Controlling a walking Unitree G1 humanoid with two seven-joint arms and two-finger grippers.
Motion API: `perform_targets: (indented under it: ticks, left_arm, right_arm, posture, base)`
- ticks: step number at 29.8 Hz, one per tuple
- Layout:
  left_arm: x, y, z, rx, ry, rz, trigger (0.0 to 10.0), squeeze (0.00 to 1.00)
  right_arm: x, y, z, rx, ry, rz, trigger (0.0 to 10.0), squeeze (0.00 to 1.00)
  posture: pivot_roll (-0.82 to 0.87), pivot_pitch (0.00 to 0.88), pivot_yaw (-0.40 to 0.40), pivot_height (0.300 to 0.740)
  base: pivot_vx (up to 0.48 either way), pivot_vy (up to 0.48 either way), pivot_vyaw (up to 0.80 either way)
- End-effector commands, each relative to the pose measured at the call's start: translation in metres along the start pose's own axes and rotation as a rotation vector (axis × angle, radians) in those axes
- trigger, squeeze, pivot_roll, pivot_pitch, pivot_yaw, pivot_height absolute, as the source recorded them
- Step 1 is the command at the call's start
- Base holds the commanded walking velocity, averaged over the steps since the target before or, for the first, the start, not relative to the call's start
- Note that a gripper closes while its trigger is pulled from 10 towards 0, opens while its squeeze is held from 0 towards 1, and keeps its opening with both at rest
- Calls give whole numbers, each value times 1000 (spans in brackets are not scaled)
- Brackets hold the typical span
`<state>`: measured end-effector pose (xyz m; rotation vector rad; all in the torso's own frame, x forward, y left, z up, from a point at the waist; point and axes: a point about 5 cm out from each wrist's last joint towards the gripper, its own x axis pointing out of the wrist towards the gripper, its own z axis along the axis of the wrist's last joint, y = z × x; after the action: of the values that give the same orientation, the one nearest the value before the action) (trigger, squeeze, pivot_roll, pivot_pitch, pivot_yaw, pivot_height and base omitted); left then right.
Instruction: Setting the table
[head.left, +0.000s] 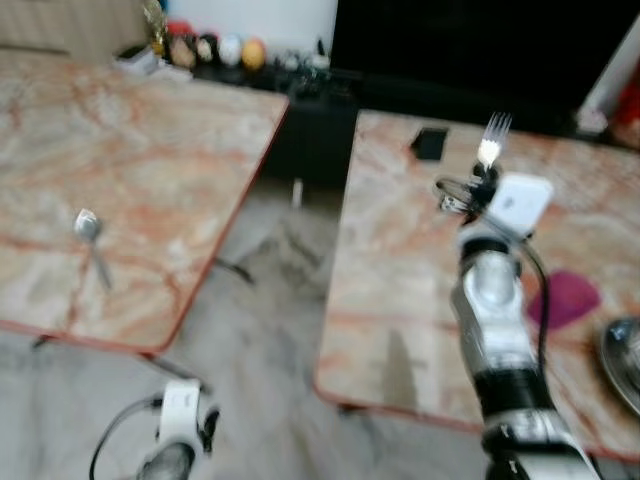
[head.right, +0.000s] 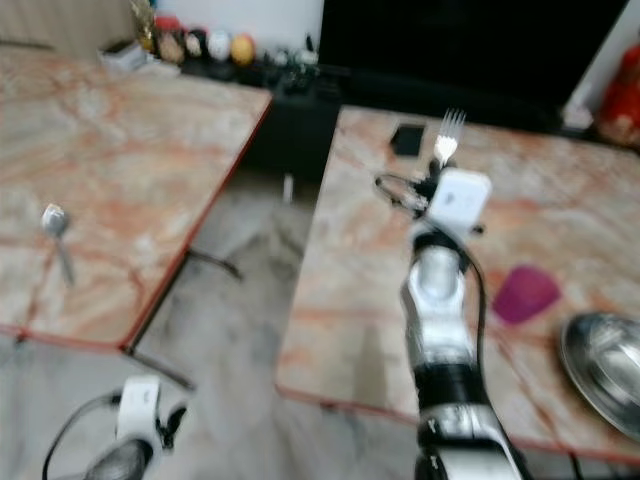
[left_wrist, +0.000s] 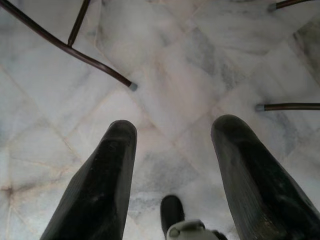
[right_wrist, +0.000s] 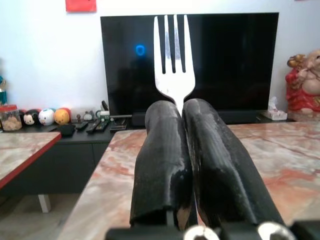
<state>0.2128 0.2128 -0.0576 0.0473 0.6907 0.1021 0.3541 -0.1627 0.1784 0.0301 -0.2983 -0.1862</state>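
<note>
Well, the right gripper is clamped on a fork above the right marble table, plate by its near edge, spoon unplaced on the left table, left gripper gaping idle.

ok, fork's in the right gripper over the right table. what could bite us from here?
1. The right gripper pinches only the fork's lower neck, tines up; it could pivot or slip when set down.
2. The head views are blurred, so placement beside the metal plate and the magenta cup may be off.
3. The left gripper hangs open near table legs; it might snag one.
</note>
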Motion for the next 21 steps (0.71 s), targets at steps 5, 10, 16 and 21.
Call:
perform_targets:
  ticks: [5,10,16,21]
  left_arm:
    - [1,-5,3,-16,-14,-15,10000,0]
    - [1,-5,4,-31,-20,-14,10000,0]
    - [1,-6,5,-39,-27,-16,10000,0]
    - [2,-6,6,-37,-31,-15,10000,0]
  right_arm:
    - [4,-12,5,-6,-18,-40,10000,0]
    - [4,-12,6,-7,-23,-41,10000,0]
    - [4,-12,7,-6,-29,-44,10000,0]
    - [4,-13,8,-6,-33,-53,10000,0]
  posture:
    - [-35,0,-61,740]
    - [-35,0,-62,740]
    - [-37,0,-62,740]
    - [-37,0,-62,740]
  base:
    - [0,-480,0]
    - [0,-470,0]
    - [0,-449,0]
    - [0,-422,0]
